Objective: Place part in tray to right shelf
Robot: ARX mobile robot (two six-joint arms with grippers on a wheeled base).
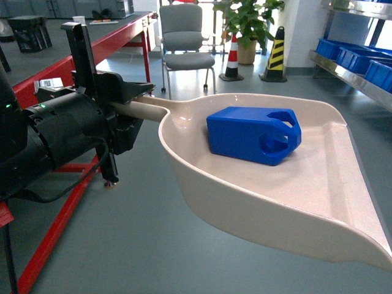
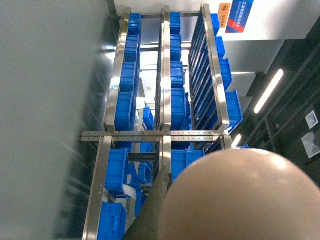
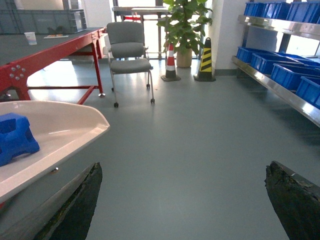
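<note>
The blue part (image 1: 254,135) lies on its side inside the cream tray (image 1: 318,184), which hangs level above the floor. My left gripper (image 1: 136,103) is shut on the tray's handle (image 1: 147,111). The left wrist view shows the handle's rounded end (image 2: 235,200) beside one dark finger (image 2: 157,210). In the right wrist view, my right gripper (image 3: 184,170) stands open over bare floor, with the tray (image 3: 55,125) and the part (image 3: 15,137) to its left. The right shelf (image 1: 349,68) runs along the far right and shows again at the right shelf (image 3: 280,87).
Blue crates (image 1: 349,55) sit on the shelf. A red-framed workbench (image 1: 116,40) stands on the left. Ahead are a grey chair (image 1: 184,46), a potted plant (image 1: 248,24) and traffic cones (image 1: 275,55). A steel rack (image 2: 162,135) full of blue crates fills the left wrist view.
</note>
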